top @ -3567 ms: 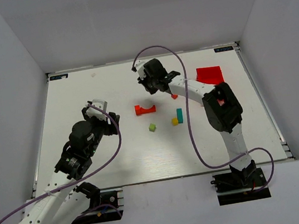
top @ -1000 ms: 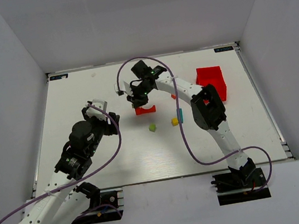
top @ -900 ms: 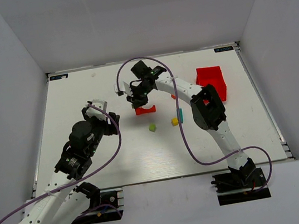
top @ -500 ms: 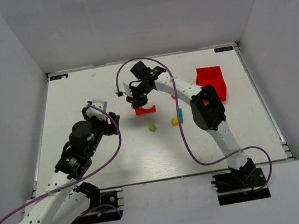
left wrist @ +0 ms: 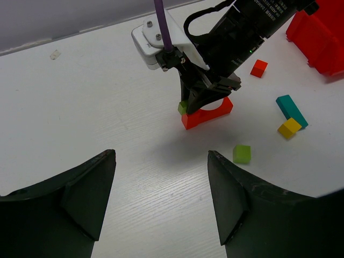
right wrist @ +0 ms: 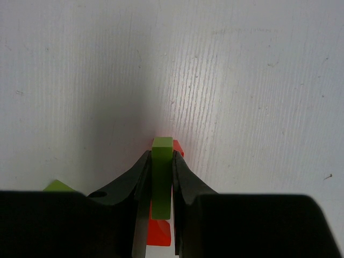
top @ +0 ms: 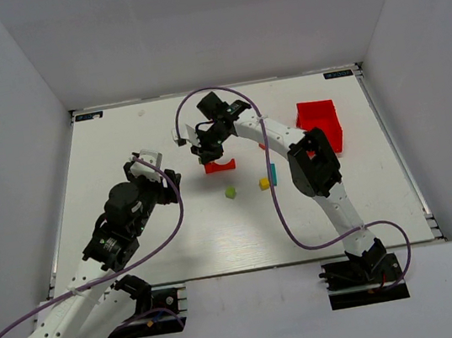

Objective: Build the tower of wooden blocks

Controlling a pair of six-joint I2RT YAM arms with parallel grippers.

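Your right claw (top: 206, 148) is clenched on a lime-green block (right wrist: 162, 177), holding it right over one end of the red arch (left wrist: 207, 114) near the middle of the bench (top: 119, 134), while your left claw (left wrist: 160, 156) hangs released well off to the left, grasping nothing.

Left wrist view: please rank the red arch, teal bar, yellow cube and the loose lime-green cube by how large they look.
1. red arch, though the right gripper partly covers it
2. teal bar
3. yellow cube and loose lime-green cube: these look alike, and the green one lies nearer the camera, so I leave them unranked.
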